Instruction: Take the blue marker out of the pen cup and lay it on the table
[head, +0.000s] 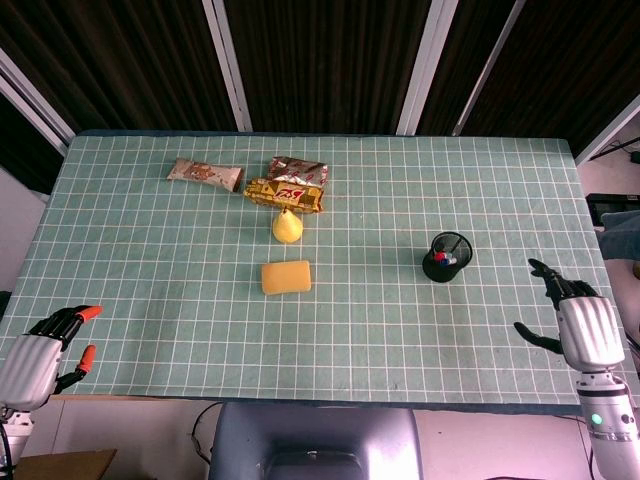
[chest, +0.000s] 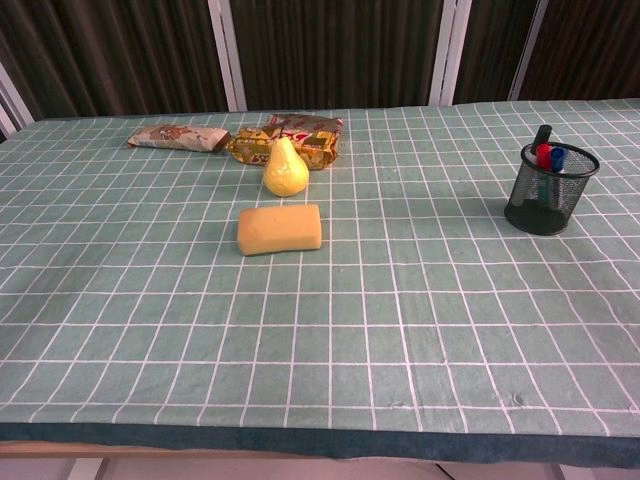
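Broadly, one table (head: 400, 330) under a green gridded cover carries everything, and two hands sit at its near corners: the right hand (head: 583, 325) over the right edge, fingers apart and holding nothing, and the left hand (head: 35, 350) at the near-left corner, fingers loosely curled with orange tips showing, nothing in it (neither hand shows in the chest view). One black mesh pen cup (chest: 545, 190) stands upright on the right side, well apart from both hands. Left of centre lie one yellow sponge (chest: 280, 229), one yellow pear (chest: 285, 170) just behind it, and three snack packets (chest: 285, 140) at the back. Inside the cup stand three markers: one blue marker (chest: 557, 156), one red marker (chest: 543, 155), one dark marker (chest: 541, 136).
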